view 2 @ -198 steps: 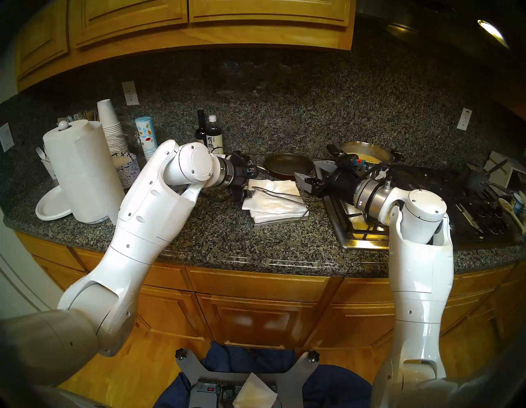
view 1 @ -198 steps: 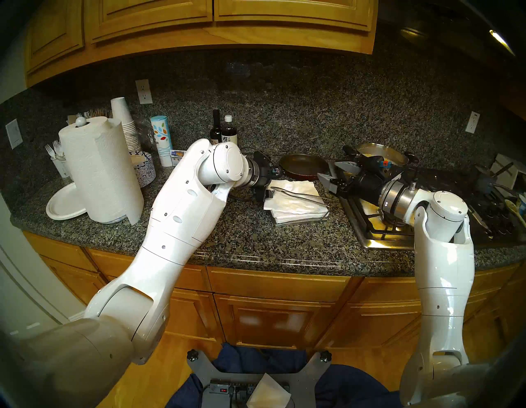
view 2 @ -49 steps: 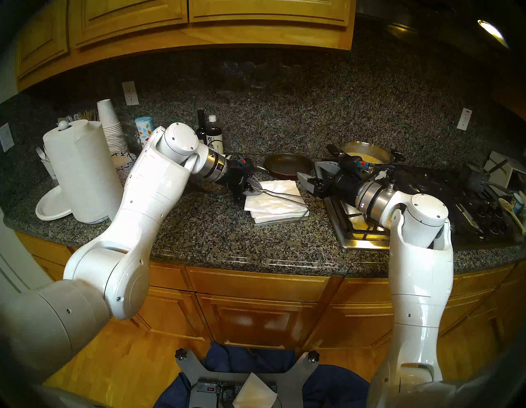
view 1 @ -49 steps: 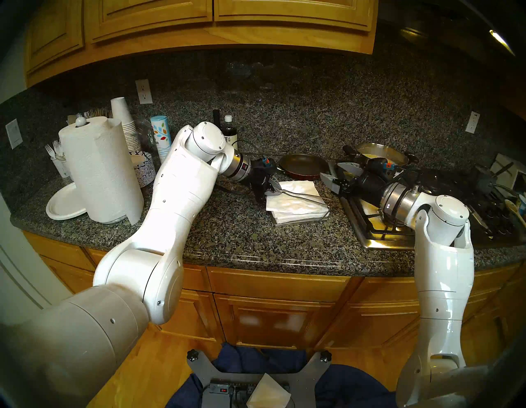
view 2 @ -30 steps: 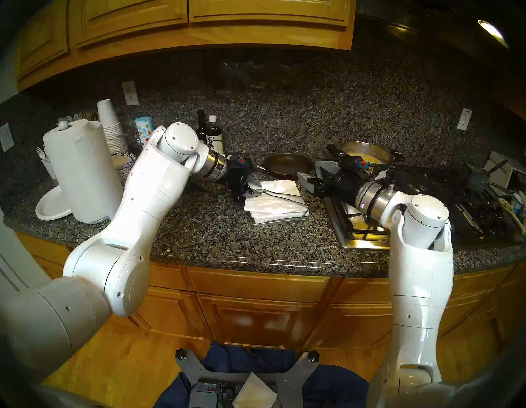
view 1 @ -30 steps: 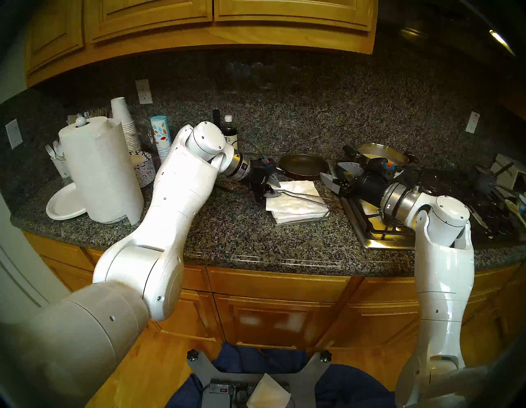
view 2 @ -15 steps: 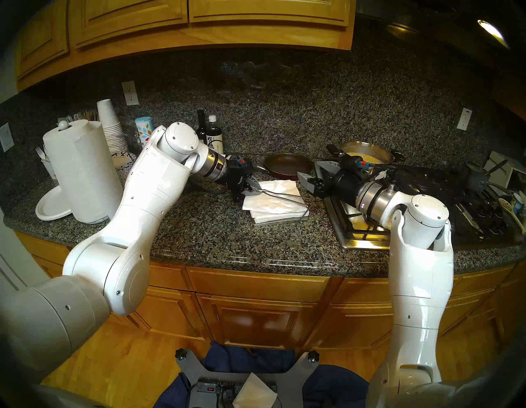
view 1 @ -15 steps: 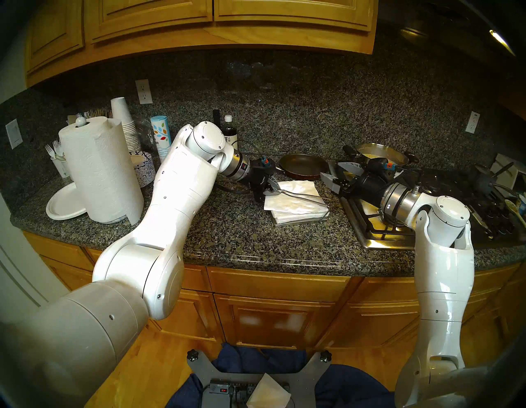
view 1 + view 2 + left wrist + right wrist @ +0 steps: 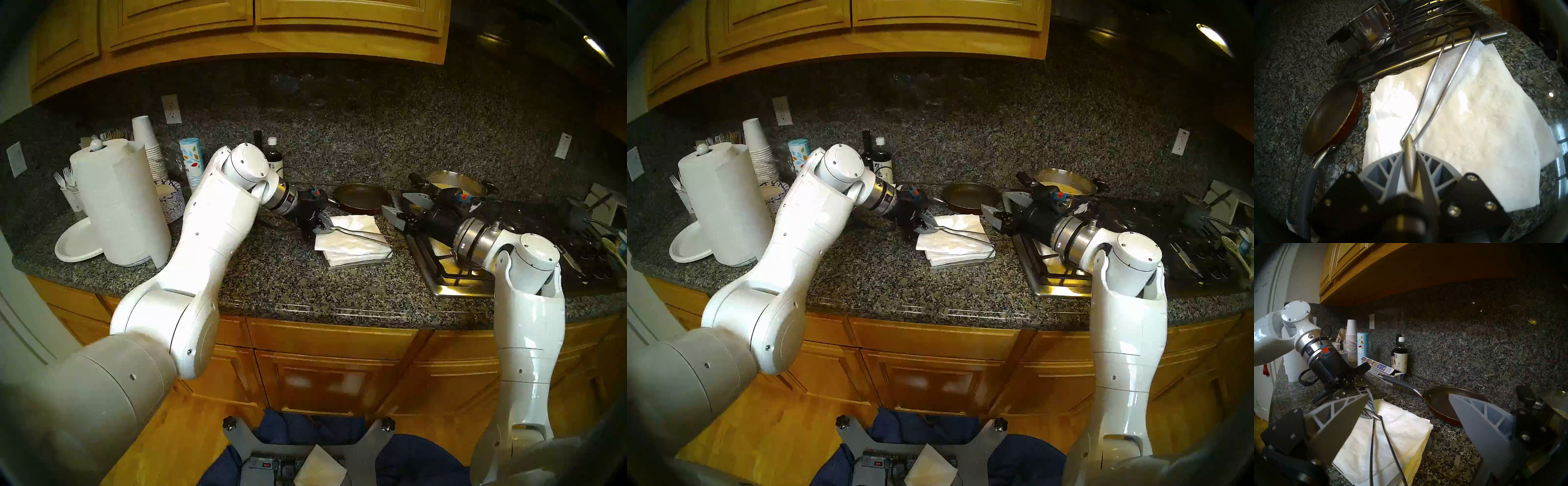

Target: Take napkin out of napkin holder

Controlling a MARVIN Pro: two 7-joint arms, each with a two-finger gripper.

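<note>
The napkin holder [image 9: 361, 264] is a flat silver tray on the granite counter holding a stack of white napkins. The top napkin [image 9: 353, 239] lies skewed on the stack under the wire arm [image 9: 366, 235]. My left gripper [image 9: 322, 226] is shut on the arm's leaf-shaped weight [image 9: 1409, 152] at the stack's left edge. In the left wrist view the wire arm [image 9: 1439, 81] runs away over the napkin [image 9: 1474, 127]. My right gripper [image 9: 393, 202] is open and empty, hovering right of the holder; it looks level across the stack [image 9: 1398, 434].
A dark frying pan [image 9: 361, 197] sits just behind the holder. The stove [image 9: 451, 268] with a steel pot [image 9: 454, 183] is to the right. Bottles [image 9: 273, 157], a paper towel roll [image 9: 118, 200], cups and plates stand at the left.
Since 6.6 s ago my left wrist turned and its fingers closed on the leaf weight. Over the last second both arms have barely moved, and the top napkin has slid slightly left.
</note>
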